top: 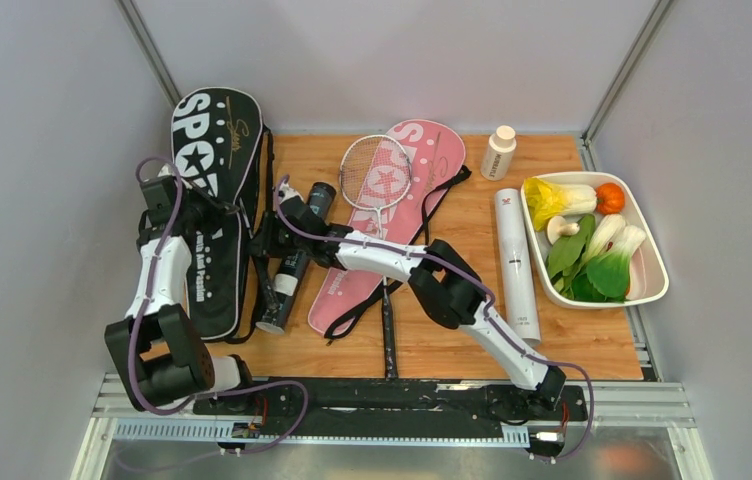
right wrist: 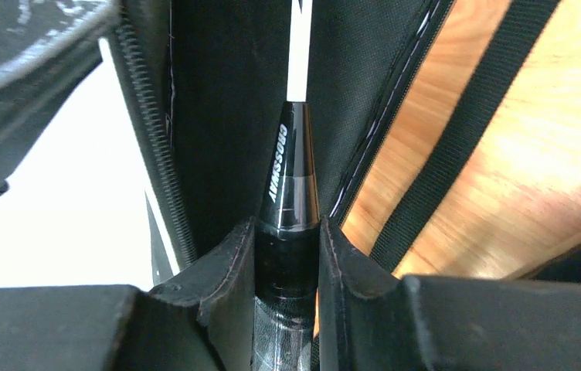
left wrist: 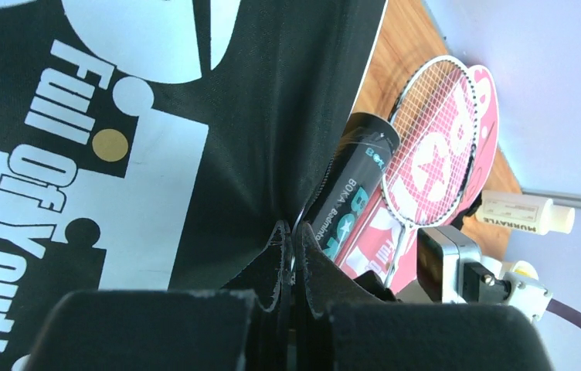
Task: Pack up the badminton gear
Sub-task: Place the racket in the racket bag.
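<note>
The black "SPORT" bag (top: 207, 160) lies at the left. My left gripper (top: 242, 212) is shut on its open right edge (left wrist: 291, 247). My right gripper (top: 270, 240) is shut on the black cone of a racket handle (right wrist: 287, 224). That racket's white shaft (right wrist: 299, 46) runs into the black bag's opening (right wrist: 218, 116); its head is hidden. A black tube (top: 292, 270) lies beside the bag, also in the left wrist view (left wrist: 349, 193). A white and pink racket (top: 375, 172) rests on the pink bag (top: 432, 150). A white tube (top: 515, 265) lies to the right.
A small white bottle (top: 498, 152) with a beige cap stands at the back. A white tray (top: 652, 290) of toy vegetables sits at the right edge. The bags' black straps (right wrist: 457, 154) lie on the wooden table (top: 572, 340). Grey walls enclose the table.
</note>
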Motion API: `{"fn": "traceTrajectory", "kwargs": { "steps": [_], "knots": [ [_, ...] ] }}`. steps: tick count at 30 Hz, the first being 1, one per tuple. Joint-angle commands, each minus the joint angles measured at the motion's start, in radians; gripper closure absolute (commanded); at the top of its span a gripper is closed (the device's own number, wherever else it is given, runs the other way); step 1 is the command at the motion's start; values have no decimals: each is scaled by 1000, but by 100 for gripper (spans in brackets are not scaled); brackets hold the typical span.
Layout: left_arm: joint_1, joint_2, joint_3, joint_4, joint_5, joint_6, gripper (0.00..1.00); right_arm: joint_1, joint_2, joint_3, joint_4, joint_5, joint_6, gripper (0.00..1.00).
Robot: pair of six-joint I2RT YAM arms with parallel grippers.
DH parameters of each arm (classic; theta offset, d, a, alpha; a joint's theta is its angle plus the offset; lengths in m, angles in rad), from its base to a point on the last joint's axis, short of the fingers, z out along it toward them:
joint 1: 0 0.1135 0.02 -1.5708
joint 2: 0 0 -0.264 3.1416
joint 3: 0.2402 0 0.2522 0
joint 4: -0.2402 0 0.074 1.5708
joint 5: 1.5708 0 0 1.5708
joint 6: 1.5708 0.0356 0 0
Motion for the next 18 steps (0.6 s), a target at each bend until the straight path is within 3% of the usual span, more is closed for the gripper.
{"fn": "traceTrajectory", "kwargs": {
  "steps": [1,4,6,7,9,18],
  "knots": [
    [36,42,-38,17,159,-46,100,-40,67,92,236,189,105,99],
    [39,94,-1,-30,120,56,95,-45,91,95,232,197,106,100],
    [39,100,22,-78,62,123,82,-48,89,72,228,195,103,100],
    [37,94,29,-107,32,146,69,-48,90,64,229,190,96,100],
    [38,83,30,-158,-63,214,57,-46,95,57,231,171,87,100],
    [-77,13,-44,-279,-414,389,43,-45,136,96,257,57,60,100]
  ]
}}
